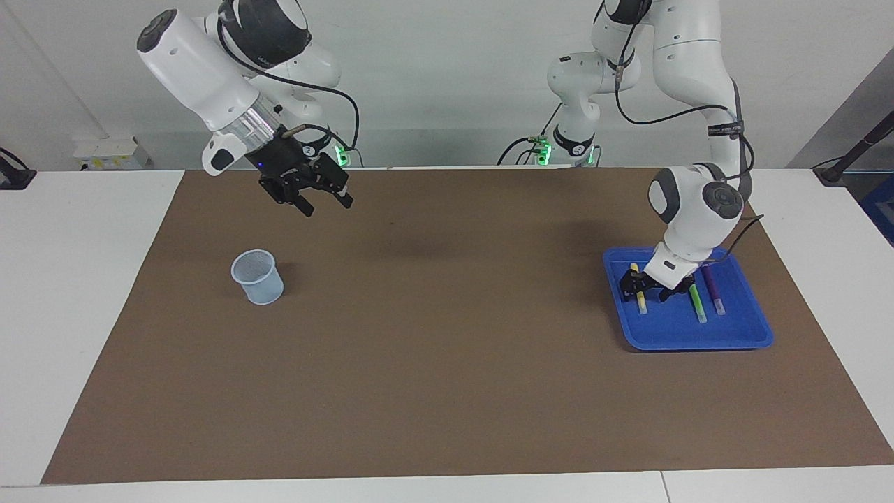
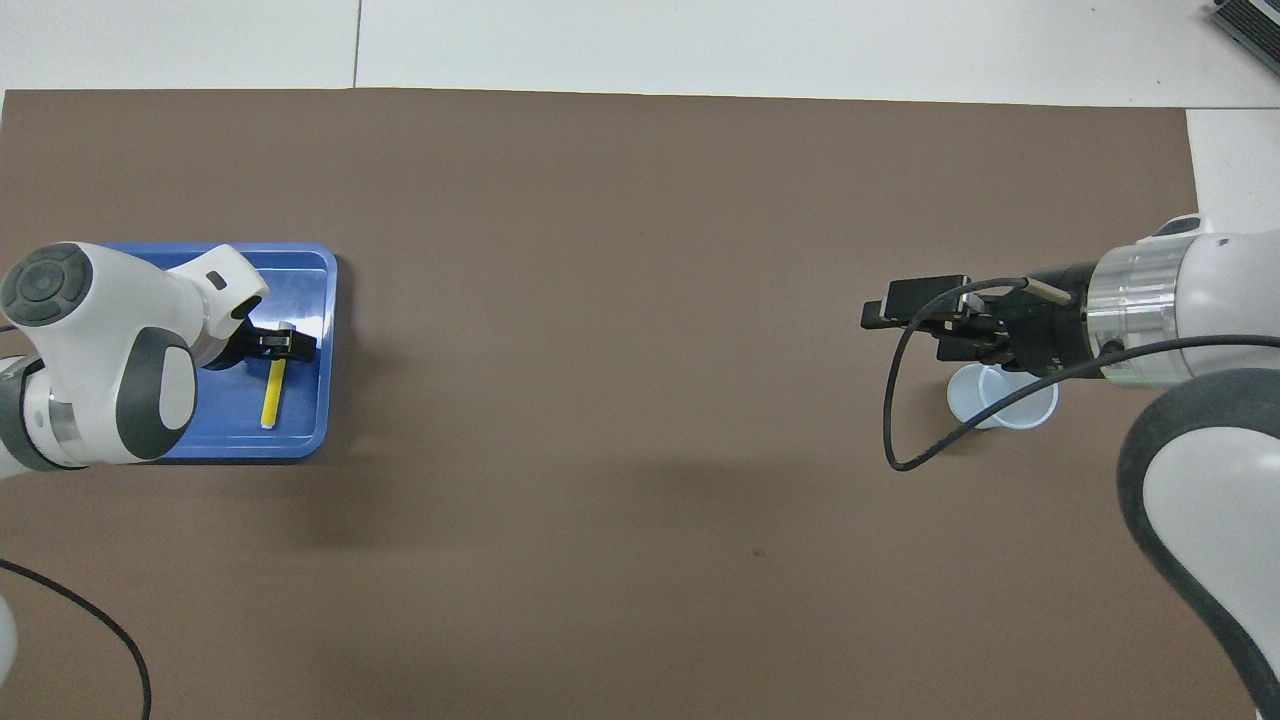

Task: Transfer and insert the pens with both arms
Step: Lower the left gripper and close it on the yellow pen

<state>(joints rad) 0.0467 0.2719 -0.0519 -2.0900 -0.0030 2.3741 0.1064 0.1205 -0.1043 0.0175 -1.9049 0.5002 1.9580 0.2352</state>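
Three pens lie side by side in a blue tray (image 1: 698,339) at the left arm's end of the table: yellow (image 1: 640,302), light green (image 1: 697,304) and purple (image 1: 714,290). My left gripper (image 1: 644,291) is down in the tray, open, its fingers astride the yellow pen's upper part. Overhead, the left gripper (image 2: 286,342) covers one end of the yellow pen (image 2: 269,398), and the arm hides the other two pens. My right gripper (image 1: 325,204) hangs open and empty over the mat, beside a pale blue cup (image 1: 258,277).
A brown mat (image 1: 447,349) covers most of the white table. The cup (image 2: 1003,405) stands upright at the right arm's end, partly under the right gripper (image 2: 905,315) in the overhead view. A black cable (image 2: 905,440) loops from the right wrist.
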